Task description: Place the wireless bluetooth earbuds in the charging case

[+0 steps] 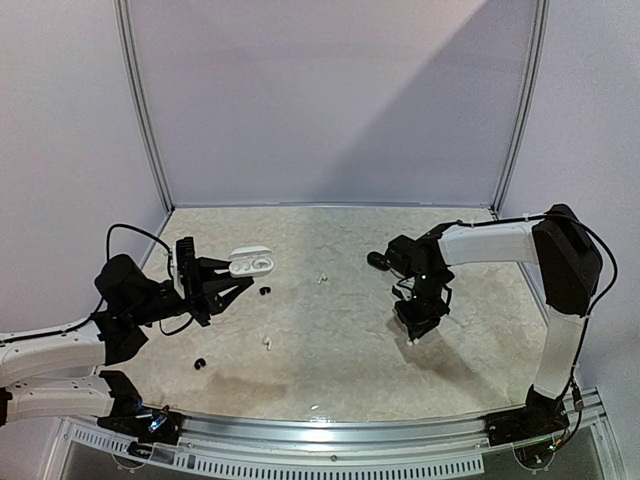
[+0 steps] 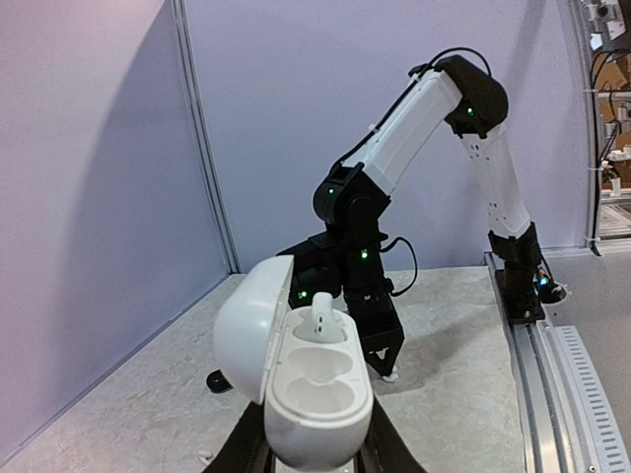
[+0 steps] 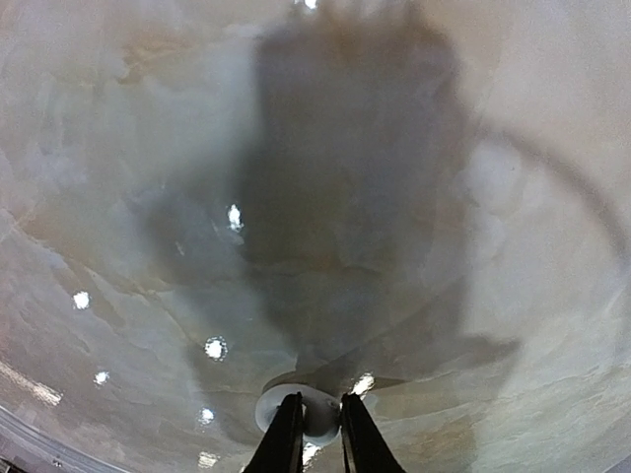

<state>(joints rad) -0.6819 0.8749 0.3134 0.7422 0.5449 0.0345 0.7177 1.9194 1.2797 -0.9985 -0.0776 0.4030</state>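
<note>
Left jaws: closed on the lower body of the charging case, holding it clear of the desk with the lid swung open to the left.
Charging case: the seated earbud, white, stands in the far socket. The near socket is empty.
Loose on the desk: first black earbud by the left arm, second black earbud just below the case, near white earbud and far white earbud toward the middle.
Right jaws: part open around the white earbud, not yet gripping it, down at the desk and well apart from the case.
Risk, grip: only the jaw tips will hold the rounded earbud, so it could squirt out on the lift.
Risk, orientation: which way the stem points is hidden. If it is turned wrongly, it would jam at the socket rim.
Risk, case: the case is held in the air by its sides, so a hard push down could tip it in the left jaws.
Risk, lid and neighbour: a careless approach could strike the open lid or knock the seated earbud loose.
</note>
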